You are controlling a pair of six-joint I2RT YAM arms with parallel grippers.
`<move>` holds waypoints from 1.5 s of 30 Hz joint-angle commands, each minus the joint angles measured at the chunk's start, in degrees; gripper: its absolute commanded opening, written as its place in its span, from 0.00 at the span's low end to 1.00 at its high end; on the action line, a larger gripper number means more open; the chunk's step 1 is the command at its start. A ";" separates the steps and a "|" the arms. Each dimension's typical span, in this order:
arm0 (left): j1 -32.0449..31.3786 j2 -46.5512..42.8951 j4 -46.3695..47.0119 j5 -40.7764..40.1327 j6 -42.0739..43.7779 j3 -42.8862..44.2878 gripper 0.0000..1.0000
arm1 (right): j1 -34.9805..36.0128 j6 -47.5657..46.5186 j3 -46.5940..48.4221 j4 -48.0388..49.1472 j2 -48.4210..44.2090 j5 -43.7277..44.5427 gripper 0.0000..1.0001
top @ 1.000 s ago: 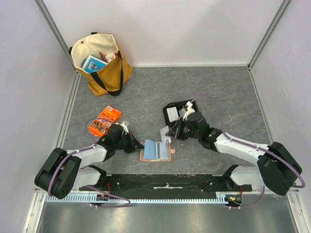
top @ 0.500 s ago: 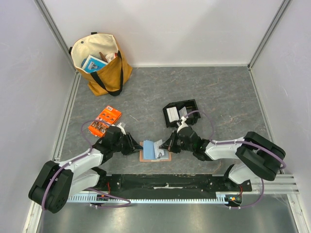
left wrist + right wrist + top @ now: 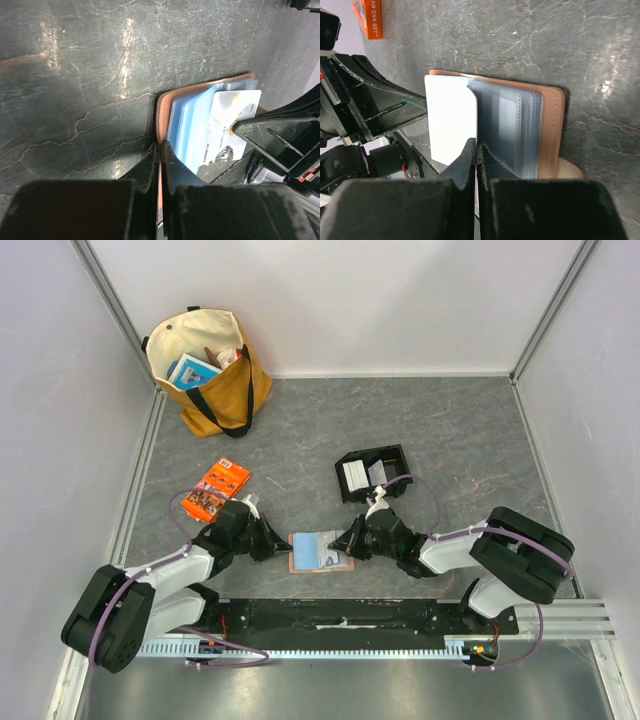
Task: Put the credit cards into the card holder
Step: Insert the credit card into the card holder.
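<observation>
Top external view: grey marbled tabletop (image 3: pixel 470 440), white walls all round. Tote bag (image 3: pixel 205 370) far left, then orange packet (image 3: pixel 215 488), black tray (image 3: pixel 372 472) mid-table. Since a second ago the right arm has dropped to the card holder (image 3: pixel 318 551), whose blue leaves now lie flatter. On its brown left edge the left gripper (image 3: pixel 284 543) is pinched tight. Opposite, the right gripper (image 3: pixel 342 544) clamps a white credit card (image 3: pixel 451 117) over the clear sleeves; slotted or not, cannot tell.
</observation>
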 commanded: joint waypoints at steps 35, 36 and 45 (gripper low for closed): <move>-0.08 0.98 0.78 -1.29 0.43 -1.84 0.02 | 3.20 -6.22 10.08 -25.25 -3.05 10.36 0.45; -0.08 1.07 0.78 -1.20 0.44 -1.75 0.02 | 3.11 -6.57 10.08 -25.34 -3.67 10.63 0.46; -0.17 0.72 1.39 -0.23 0.61 -1.75 0.02 | 3.28 -7.90 11.92 -18.76 0.88 3.87 0.47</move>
